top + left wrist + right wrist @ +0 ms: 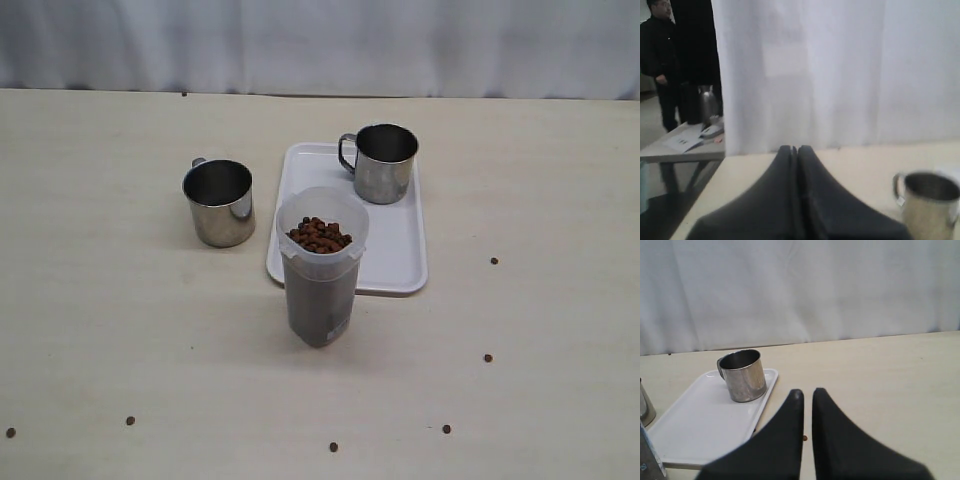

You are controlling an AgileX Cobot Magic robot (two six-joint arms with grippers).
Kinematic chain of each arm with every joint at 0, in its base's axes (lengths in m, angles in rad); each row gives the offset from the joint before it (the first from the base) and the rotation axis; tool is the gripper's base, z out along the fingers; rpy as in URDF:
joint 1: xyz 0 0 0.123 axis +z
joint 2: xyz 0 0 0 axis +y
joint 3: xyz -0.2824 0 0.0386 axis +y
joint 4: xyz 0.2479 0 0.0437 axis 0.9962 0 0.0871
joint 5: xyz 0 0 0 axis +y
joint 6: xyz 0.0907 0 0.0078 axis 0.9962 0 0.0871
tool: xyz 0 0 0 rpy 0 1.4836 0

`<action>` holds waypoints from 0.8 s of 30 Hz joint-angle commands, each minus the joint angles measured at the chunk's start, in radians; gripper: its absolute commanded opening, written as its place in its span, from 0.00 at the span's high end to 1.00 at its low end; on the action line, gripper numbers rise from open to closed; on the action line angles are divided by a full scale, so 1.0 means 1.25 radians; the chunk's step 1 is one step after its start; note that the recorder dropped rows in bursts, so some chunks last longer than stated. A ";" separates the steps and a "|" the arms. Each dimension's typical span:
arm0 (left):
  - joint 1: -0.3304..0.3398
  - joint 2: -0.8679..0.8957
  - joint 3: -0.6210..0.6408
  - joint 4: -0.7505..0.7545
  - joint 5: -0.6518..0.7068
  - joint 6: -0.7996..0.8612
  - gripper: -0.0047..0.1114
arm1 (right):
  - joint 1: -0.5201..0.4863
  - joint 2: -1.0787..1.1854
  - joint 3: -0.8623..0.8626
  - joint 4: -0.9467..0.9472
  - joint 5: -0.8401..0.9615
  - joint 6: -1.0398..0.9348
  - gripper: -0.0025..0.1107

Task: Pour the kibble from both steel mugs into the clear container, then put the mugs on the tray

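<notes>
A shiny steel mug [384, 163] stands on the white plastic tray [400, 255], its twin [219, 202] just beside the tray. Left end effector [794, 148] and right end effector [807, 392] are both pinched together, empty.

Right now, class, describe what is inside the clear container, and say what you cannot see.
Brown kibble lies inside the clear container, close below its rim. The frosted wall shows only a dark mass lower down; single pellets there cannot be made out.

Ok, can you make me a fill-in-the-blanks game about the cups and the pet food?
One mug stands on the white ____. The other mug stands off it, on the ____. The clear container is full of brown ____.
Missing words: tray, table, kibble.
</notes>
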 commanded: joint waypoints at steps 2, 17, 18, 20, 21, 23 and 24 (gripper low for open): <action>-0.004 -0.003 0.002 -0.117 -0.187 -0.049 0.96 | -0.005 -0.002 0.002 -0.008 0.002 -0.008 0.94; -0.004 0.257 0.002 -0.038 -0.342 -0.152 0.96 | -0.005 -0.002 0.002 -0.008 0.002 -0.008 0.94; -0.004 0.319 0.002 -0.011 -0.377 -0.161 0.96 | -0.005 -0.002 0.002 -0.008 0.002 -0.008 0.94; -0.004 0.624 -0.003 0.133 -0.540 -0.174 0.96 | -0.005 -0.002 0.002 -0.008 0.002 -0.008 0.94; -0.004 0.725 -0.024 0.180 -0.596 -0.148 0.96 | -0.005 -0.002 0.002 -0.008 0.002 -0.008 0.94; -0.004 0.954 -0.088 0.279 -0.691 -0.062 0.96 | -0.005 -0.002 0.002 -0.008 0.002 -0.008 0.94; -0.004 1.061 -0.125 0.294 -0.732 -0.025 0.96 | -0.005 -0.002 0.002 -0.008 0.002 -0.008 0.94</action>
